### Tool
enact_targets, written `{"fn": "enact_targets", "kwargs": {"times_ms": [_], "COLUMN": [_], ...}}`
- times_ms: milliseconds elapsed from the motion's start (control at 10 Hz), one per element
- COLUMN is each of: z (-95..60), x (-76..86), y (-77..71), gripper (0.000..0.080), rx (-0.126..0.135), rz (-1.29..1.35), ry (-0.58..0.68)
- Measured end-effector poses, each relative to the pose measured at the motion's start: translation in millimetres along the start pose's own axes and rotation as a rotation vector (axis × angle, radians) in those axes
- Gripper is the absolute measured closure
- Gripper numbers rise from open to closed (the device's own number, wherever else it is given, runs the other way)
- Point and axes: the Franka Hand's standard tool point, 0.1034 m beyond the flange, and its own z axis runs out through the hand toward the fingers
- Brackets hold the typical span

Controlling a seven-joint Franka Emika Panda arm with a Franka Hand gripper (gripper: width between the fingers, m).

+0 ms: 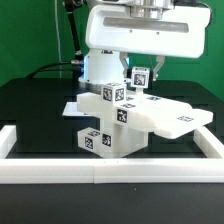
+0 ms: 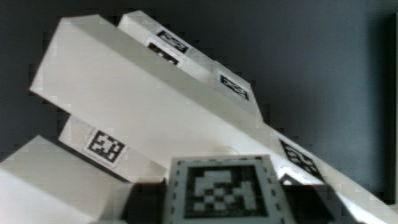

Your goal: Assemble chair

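Note:
The partly built chair (image 1: 118,120) stands mid-table. It is a stack of white tagged bars with a flat slab (image 1: 172,116) reaching toward the exterior view's right. My gripper (image 1: 140,80) hangs just above the stack's back, shut on a small white tagged block (image 1: 140,76). In the wrist view that block (image 2: 222,185) fills the space between my dark fingers (image 2: 150,200), and my gripper (image 2: 222,208) is closed on its sides. Beyond it lie the chair's long white tagged parts (image 2: 160,90). I cannot tell whether the block touches the chair.
White border rails run along the table's front (image 1: 110,168), the exterior view's left (image 1: 18,140) and its right (image 1: 206,134). A thin flat white sheet (image 1: 72,105) lies on the black table behind the stack. The robot's white body (image 1: 135,35) looms over the back.

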Motion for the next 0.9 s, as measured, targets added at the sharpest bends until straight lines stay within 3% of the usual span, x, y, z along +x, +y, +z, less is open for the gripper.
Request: {"fn": "enact_targets", "kwargs": {"times_ms": [500, 900], "z": [-1.9, -1.2], "x": [2.0, 2.2], "y": [2.1, 1.5], "gripper": [0.0512, 0.0512], "rx": [0.018, 0.016], "rz": [0.039, 0.043], "ry": [0.004, 0.006]}}
